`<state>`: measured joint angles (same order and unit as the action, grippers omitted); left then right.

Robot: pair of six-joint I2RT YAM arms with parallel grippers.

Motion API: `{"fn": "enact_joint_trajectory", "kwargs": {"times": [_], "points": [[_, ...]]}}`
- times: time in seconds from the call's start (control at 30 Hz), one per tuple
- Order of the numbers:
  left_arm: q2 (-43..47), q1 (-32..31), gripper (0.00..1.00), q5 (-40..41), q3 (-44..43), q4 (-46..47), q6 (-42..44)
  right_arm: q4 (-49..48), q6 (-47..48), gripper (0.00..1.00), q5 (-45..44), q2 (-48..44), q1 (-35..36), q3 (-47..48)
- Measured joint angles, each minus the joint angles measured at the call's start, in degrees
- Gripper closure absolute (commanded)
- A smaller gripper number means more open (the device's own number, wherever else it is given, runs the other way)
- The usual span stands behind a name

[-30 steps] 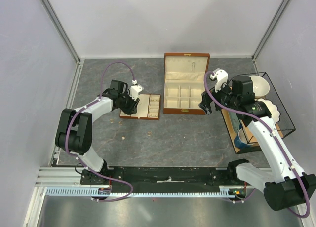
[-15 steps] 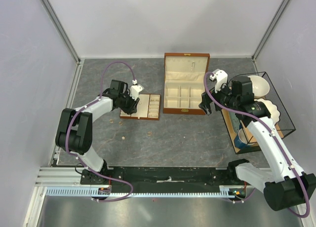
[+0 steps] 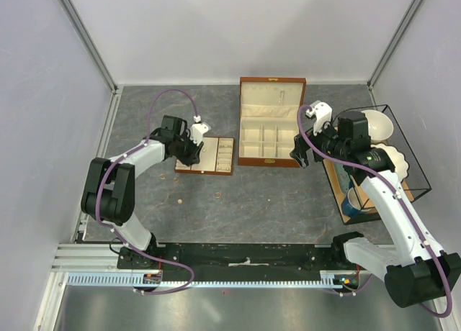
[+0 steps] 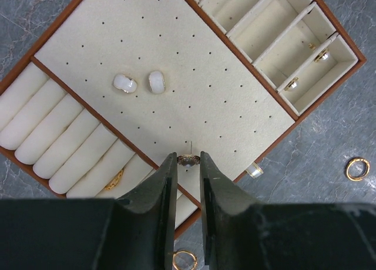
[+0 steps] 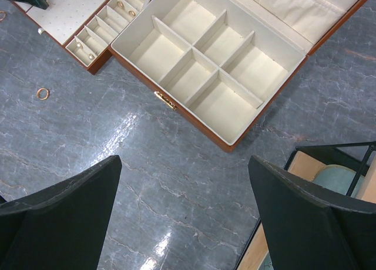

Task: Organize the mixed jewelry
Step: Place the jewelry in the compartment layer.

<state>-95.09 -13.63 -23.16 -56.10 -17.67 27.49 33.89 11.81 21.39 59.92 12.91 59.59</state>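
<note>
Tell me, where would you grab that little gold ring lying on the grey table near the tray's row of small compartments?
Probably from straight above, with the fingers closing on opposite sides of the gold ring. It lies flat on the table, apart from the tray, so its thin band offers nothing to catch from the side.

White arms [image 3: 140, 158], black joints [image 3: 108, 191], purple cables [image 3: 169, 95], dark-fingered end effectors [image 4: 188, 162].
</note>
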Motion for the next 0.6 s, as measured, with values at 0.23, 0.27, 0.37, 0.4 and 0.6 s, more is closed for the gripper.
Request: {"fn": "enact_joint_trajectory", "kwargs": {"times": [0.23, 0.27, 0.37, 0.4, 0.6], "points": [[-0.02, 0.00, 0.78, 0.00, -1.95, -2.58, 0.17, 0.00, 0.00, 0.02, 0.00, 0.00, 0.00, 0.00], [-0.04, 0.00, 0.78, 0.00, -2.45, -3.32, 0.42, 0.00, 0.00, 0.02, 0.00, 0.00, 0.00, 0.00], [-0.63, 0.00, 0.78, 0.04, -4.44, -5.57, 1.33, 0.00, 0.00, 0.02, 0.00, 0.00, 0.00, 0.00], [-0.98, 0.00, 0.78, 0.11, -5.29, -6.54, 1.75, 0.00, 0.00, 0.02, 0.00, 0.00, 0.00, 0.00], [-3.58, 0.00, 0.78, 0.48, -9.53, -11.54, 4.42, 0.00, 0.00, 0.02, 0.02, 0.02, 0.00, 0.00]]}}
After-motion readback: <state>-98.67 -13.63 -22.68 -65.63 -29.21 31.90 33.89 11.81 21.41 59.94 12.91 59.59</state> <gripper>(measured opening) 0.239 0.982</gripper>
